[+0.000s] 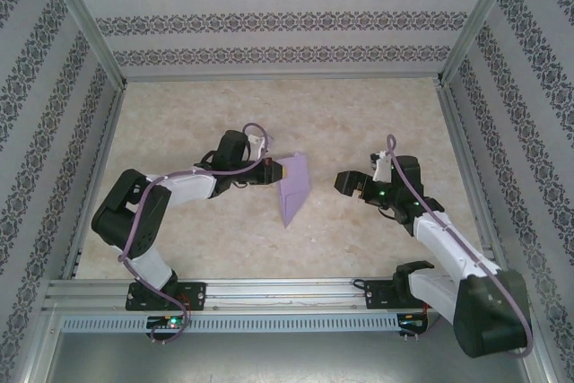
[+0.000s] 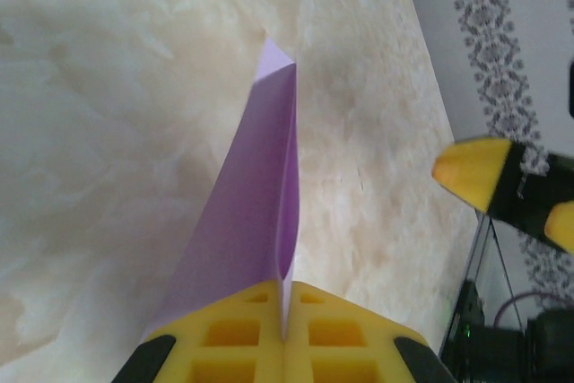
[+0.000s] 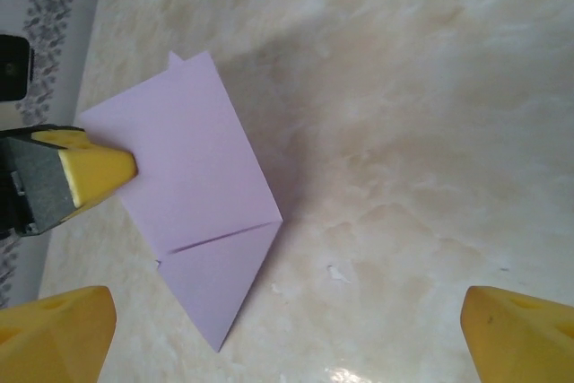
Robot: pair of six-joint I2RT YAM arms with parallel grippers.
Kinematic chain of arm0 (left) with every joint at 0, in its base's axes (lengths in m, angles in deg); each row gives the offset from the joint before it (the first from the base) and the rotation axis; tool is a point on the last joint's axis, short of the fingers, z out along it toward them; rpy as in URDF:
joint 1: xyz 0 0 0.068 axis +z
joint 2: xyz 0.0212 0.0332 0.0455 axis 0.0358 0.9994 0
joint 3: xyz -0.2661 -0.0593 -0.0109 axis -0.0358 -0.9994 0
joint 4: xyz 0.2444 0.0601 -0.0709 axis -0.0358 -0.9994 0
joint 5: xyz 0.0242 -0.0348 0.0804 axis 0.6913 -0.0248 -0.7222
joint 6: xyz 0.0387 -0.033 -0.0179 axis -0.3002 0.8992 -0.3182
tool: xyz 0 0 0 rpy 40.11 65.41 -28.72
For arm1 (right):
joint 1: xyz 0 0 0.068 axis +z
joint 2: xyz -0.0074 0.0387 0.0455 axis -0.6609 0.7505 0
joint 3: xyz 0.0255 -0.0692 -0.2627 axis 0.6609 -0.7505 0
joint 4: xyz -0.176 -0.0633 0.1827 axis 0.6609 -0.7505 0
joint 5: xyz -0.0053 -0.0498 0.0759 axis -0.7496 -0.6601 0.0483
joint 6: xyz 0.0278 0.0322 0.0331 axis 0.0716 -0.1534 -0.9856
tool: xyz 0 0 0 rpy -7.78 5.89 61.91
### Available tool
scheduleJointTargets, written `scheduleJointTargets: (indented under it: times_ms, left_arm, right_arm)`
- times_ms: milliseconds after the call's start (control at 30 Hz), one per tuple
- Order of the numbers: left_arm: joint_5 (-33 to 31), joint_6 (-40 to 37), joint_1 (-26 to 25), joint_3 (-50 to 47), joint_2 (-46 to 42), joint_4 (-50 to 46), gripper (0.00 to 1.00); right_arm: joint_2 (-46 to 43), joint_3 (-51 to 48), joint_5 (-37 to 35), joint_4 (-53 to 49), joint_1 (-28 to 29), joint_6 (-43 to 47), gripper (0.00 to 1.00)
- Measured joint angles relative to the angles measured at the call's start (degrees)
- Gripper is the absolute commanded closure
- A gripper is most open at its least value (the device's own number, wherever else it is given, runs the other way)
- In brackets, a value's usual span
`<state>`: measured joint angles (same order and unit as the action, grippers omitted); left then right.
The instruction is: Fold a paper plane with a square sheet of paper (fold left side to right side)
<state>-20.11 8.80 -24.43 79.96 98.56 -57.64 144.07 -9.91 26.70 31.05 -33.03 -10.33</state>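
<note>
We're over the pale marbled table (image 1: 269, 114), with the left arm (image 1: 170, 193) reaching in across it. The lavender sheet (image 1: 294, 187), already creased to a point, is held up off the table straight ahead of the left pincer (image 1: 273, 170), which is clamped tight on the sheet's near edge with both layers caught. The right pincer (image 1: 352, 184) hangs wide, holding nothing, with the sheet close in front of it but apart. We judge the sheet is being held up for the right pincer to come and grip its other side. The right pincer itself still needs to move in and close on the sheet. A tiny white fleck (image 3: 336, 271) lies on the table ahead of the right pincer.
</note>
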Motion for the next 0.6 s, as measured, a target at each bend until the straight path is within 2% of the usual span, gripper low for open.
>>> scheduleJointTargets:
  times_ms: [133, 233, 400, 600]
  left_arm:
    - [4.4, -4.2, 0.4, -1.4, -0.5, -1.0, 1.0]
    - [7.6, -6.0, 0.4, -2.5, -0.5, -0.7, 1.0]
    - [11.1, -6.6, 0.4, -4.7, -0.5, 1.2, 1.0]
    - [13.1, -6.7, 0.4, -5.0, 0.5, 3.3, 1.0]
  right_arm:
    - [7.0, 1.5, 8.3, 3.4, 0.4, 2.2, 0.09]
    - [11.8, 3.1, 12.5, 5.2, 2.8, 4.4, 0.1]
    - [20.0, 5.6, 15.8, 9.0, 7.3, 6.8, 0.14]
    - [30.2, 8.7, 18.6, 14.4, 9.5, 7.0, 0.21]
